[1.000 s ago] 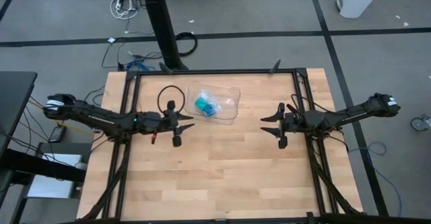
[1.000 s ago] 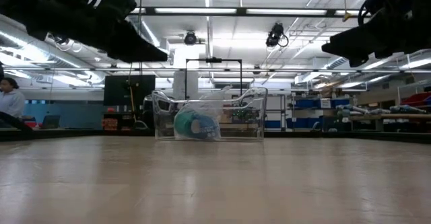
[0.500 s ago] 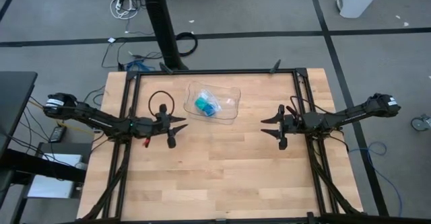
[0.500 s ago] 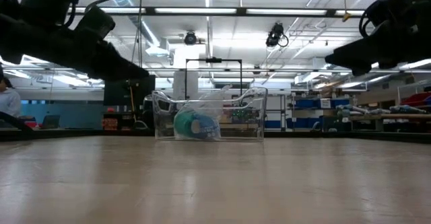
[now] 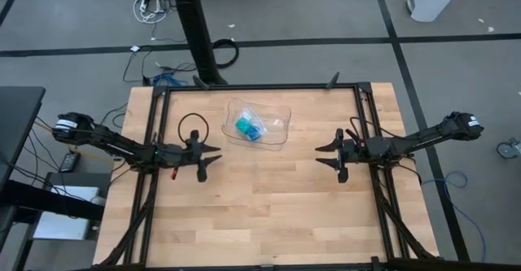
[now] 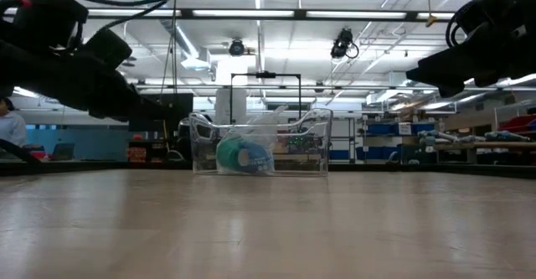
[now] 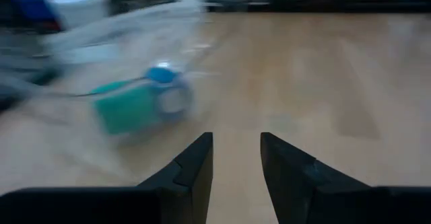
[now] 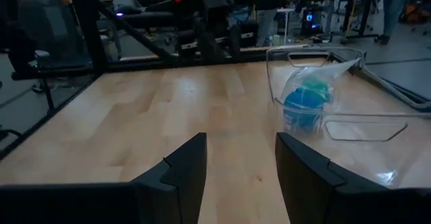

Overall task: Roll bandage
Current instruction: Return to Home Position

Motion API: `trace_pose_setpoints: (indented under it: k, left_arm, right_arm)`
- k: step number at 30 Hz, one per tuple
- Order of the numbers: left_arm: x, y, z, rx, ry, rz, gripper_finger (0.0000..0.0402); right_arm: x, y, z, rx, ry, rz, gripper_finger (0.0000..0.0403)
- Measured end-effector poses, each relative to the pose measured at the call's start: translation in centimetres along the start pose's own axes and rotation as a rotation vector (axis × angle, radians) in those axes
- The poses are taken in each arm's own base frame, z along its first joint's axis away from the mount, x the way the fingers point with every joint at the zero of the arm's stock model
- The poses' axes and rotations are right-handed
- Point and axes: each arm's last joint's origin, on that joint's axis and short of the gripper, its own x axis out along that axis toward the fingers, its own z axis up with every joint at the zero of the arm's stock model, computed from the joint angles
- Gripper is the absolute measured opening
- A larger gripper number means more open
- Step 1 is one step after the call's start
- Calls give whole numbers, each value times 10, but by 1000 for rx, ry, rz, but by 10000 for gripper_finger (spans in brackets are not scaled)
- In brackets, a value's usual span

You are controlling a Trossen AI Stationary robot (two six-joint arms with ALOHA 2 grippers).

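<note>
A: Left gripper [image 5: 209, 160] state?
B: Fingers were seen parted a little, nothing held. It was hung above the table [image 5: 269, 206], clear of everything, judged so that homing could be done without a snag.
A: Right gripper [image 5: 326, 156]?
B: Same: parted moderately, nothing gripped, held off the wood.
A: Bandage [image 5: 242, 127]?
B: Rolled, sealed in a zip bag [image 5: 267, 123], laid inside the clear bin [image 5: 282, 112]. It was found ahead of the left gripper and slightly aside, between both grippers, nearer the left one, touched by neither.
A: Why there?
B: Storage was judged finished; nothing was left to be held.
</note>
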Motion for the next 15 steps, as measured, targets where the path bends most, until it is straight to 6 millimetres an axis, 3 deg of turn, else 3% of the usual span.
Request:
trace_pose_setpoints:
  k: [7, 15]
  left_arm:
    - [-1, -9, -1, 22, 26, -309, 131]
    - [-1, -8, -1, -7, 29, -282, 131]
  right_arm:
    - [0, 0, 0, 79, -3, -3, 165]
    - [0, 0, 0, 71, -3, -4, 166]
